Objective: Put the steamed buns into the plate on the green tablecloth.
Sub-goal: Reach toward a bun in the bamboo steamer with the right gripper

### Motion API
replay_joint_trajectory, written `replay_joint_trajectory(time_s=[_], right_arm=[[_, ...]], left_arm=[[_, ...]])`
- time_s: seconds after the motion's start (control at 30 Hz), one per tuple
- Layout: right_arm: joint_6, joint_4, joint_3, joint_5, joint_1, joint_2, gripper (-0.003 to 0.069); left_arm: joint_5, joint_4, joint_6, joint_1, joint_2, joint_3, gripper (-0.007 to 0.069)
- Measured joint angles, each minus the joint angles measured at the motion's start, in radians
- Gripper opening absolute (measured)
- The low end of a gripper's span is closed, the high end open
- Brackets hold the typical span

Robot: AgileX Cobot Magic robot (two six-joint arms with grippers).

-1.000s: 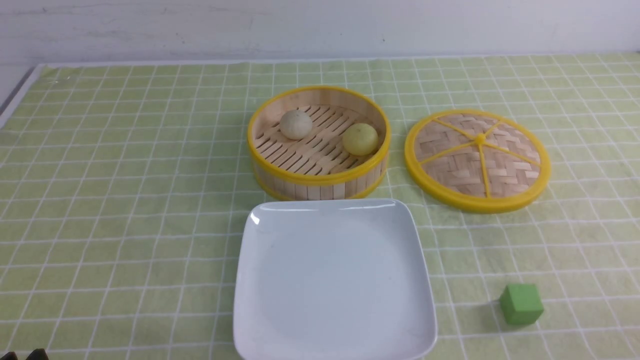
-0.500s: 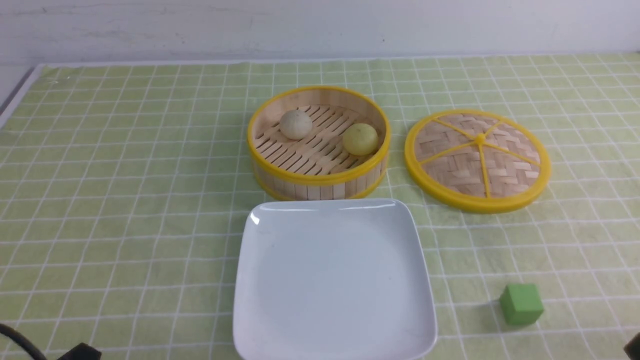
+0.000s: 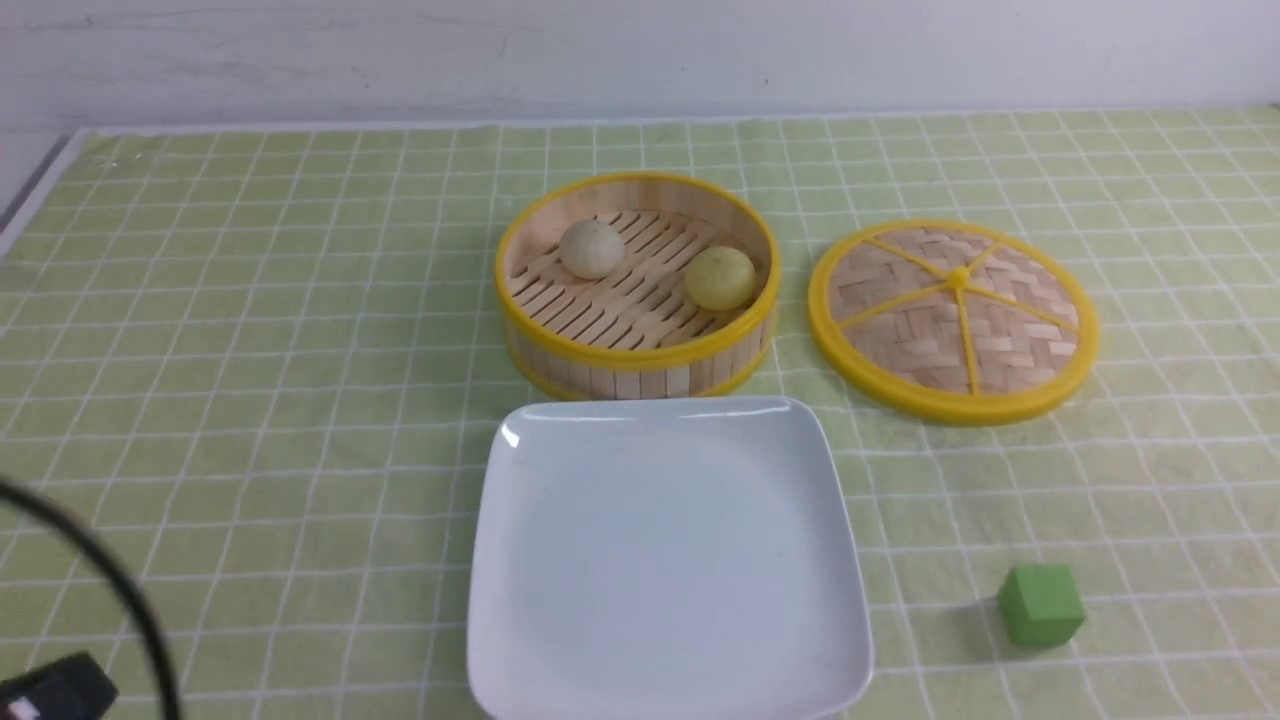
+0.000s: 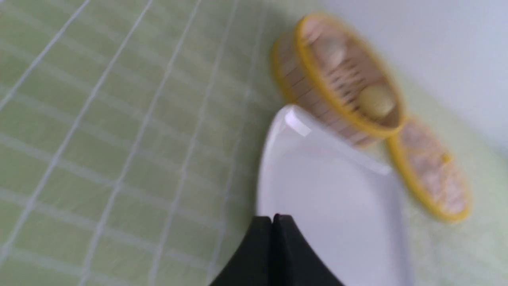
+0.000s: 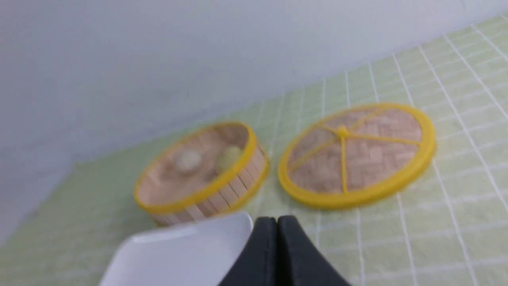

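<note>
Two steamed buns lie in the open bamboo steamer (image 3: 636,375): an off-white bun (image 3: 591,249) at its back left and a pale yellow bun (image 3: 719,278) at its right. The white square plate (image 3: 666,560) sits bare on the green tablecloth (image 3: 250,350), just in front of the steamer. My left gripper (image 4: 272,217) is shut with nothing in it, raised well to the left of the plate. Also shut and holding nothing, my right gripper (image 5: 276,219) is raised well to the right of the plate, short of the steamer (image 5: 206,190). In the front view only a black part of the left arm (image 3: 55,690) and its cable show.
The steamer's woven lid (image 3: 955,320) lies flat to the right of the steamer. A green cube (image 3: 1040,604) stands at the front right of the cloth. A white wall closes the far side.
Both grippers have closed. The left arm's black part and cable have risen further into the front view's lower left corner. The dark piece at the lower right edge has gone from view.
</note>
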Motion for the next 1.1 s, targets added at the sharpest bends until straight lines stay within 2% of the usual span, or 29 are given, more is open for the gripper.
replay_joint_trajectory(time_s=[0.03,0.07,0.13,0.2,0.27,0.37,0.53,0.63,0.77,0.97,1.1], right_arm=[[0.097,-0.075,-0.080,0.123,0.000,0.127,-0.0004],[0.139,-0.118,-0.134,0.201,0.000,0.219,-0.0003],[0.150,-0.155,-0.230,0.311,0.002,0.379,0.0000],[0.056,-0.123,-0.302,0.367,0.026,0.539,0.0002],[-0.117,-0.017,-0.379,0.377,0.084,0.694,0.0008],[-0.288,0.091,-0.487,0.362,0.180,0.872,0.0027],[-0.356,0.073,-0.718,0.304,0.309,1.162,0.0099],[-0.356,0.012,-0.900,0.293,0.366,1.342,0.0171],[-0.282,-0.091,-1.200,0.335,0.390,1.576,0.0261],[-0.184,-0.228,-1.542,0.370,0.389,1.805,0.0288],[-0.173,-0.245,-1.714,0.372,0.389,1.955,0.0288]], left_arm=[[0.120,0.041,0.011,0.000,0.093,-0.051,0.0002],[0.185,0.066,0.023,0.000,0.158,-0.077,0.0002],[0.266,0.100,0.061,0.000,0.272,-0.114,0.0002],[0.299,0.115,0.105,0.000,0.361,-0.139,0.0002],[0.293,0.116,0.144,0.000,0.426,-0.151,0.0002],[0.266,0.109,0.178,0.000,0.478,-0.151,0.0006],[0.243,0.108,0.189,0.000,0.495,-0.151,0.0033],[0.240,0.108,0.190,0.000,0.495,-0.152,0.0062],[0.238,0.108,0.190,0.000,0.495,-0.152,0.0132],[0.236,0.108,0.190,0.000,0.495,-0.153,0.0244],[0.235,0.108,0.190,0.000,0.495,-0.153,0.0279]])
